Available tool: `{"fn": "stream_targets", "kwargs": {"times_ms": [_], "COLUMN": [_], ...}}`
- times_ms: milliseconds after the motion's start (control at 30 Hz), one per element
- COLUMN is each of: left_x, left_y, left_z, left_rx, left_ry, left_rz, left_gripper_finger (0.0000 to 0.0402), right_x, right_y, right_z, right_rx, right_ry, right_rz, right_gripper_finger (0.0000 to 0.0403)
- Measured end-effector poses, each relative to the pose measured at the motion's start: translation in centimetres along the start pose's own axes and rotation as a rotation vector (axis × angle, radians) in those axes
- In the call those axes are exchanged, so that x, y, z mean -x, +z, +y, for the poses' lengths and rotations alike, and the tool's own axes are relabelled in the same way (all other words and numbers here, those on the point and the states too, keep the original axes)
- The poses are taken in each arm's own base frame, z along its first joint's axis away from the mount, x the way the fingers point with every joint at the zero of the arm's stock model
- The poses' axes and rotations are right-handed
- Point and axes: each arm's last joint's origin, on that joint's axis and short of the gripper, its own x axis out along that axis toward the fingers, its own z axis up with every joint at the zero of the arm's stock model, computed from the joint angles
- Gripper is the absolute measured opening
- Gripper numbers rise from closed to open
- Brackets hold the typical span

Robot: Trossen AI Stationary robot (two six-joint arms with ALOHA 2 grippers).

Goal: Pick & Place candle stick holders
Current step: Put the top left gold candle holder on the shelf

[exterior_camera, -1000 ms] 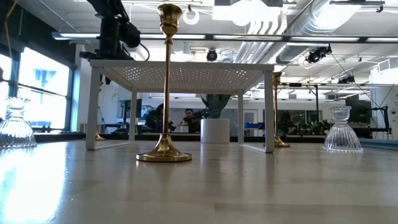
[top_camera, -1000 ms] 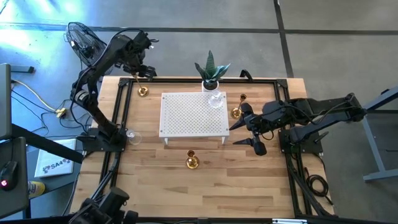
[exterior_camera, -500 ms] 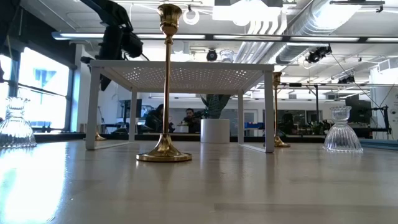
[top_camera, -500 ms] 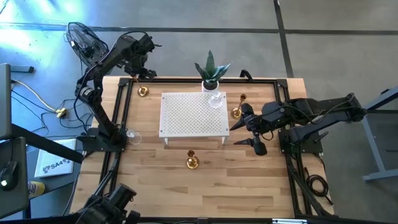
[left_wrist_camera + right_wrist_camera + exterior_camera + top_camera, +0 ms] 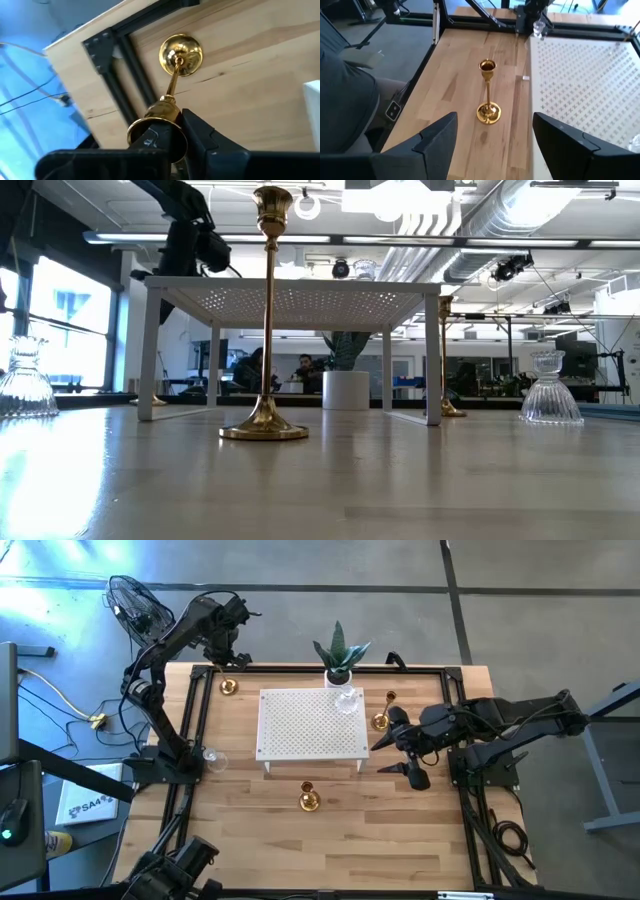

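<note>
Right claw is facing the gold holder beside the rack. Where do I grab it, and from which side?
Grip the gold holder on its slim stem, about halfway between cup and flared base. It stands upright, clear of the rack. Probably best to bring the open right claw forward and down, with one finger on each side.

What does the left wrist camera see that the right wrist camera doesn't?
Only the left wrist view shows the left hand right at the top of the corner gold holder. Only the right wrist view shows the open right hand, another gold holder standing free, and a glass holder. Both show the wooden table.
</note>
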Motion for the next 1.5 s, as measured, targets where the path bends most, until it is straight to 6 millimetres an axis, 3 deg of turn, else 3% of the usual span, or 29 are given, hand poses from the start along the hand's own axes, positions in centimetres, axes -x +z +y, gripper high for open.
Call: {"fn": "stream_targets", "kwargs": {"times_ms": [267, 600, 933, 1167, 1500], "left_x": [0.9, 6.1, 12.8, 14.9, 16.8], "left_y": [-1.1, -4.7, -10.3, -14.7, -21.2], "left_z": [0.0, 0.2, 0.7, 2.1, 3.4], "left_rx": [-0.027, -0.039, -0.079, -0.047, -0.179], "left_ry": [0.015, -0.037, -0.174, -0.215, -0.479], "left_rz": [0.009, -0.151, -0.435, -0.563, -0.703], "left_gripper_finger": [0.0013, 0.0013, 0.0013, 0.0013, 0.0013], "right_x": [-1.2, -2.5, -2.4, -2.1, -1.7], "right_y": [-0.4, -0.7, -1.0, -1.3, -1.7], "right_z": [0.0, 0.7, 3.7, 5.6, 7.3], "right_rx": [-0.026, -0.014, 0.056, 0.058, 0.064], "right_ry": [0.008, 0.057, 0.157, 0.153, 0.095], "right_rz": [0.063, 0.111, 0.121, 0.122, 0.106], "right_gripper_finger": [0.0252, 0.0252, 0.0252, 0.0252, 0.0252]}}
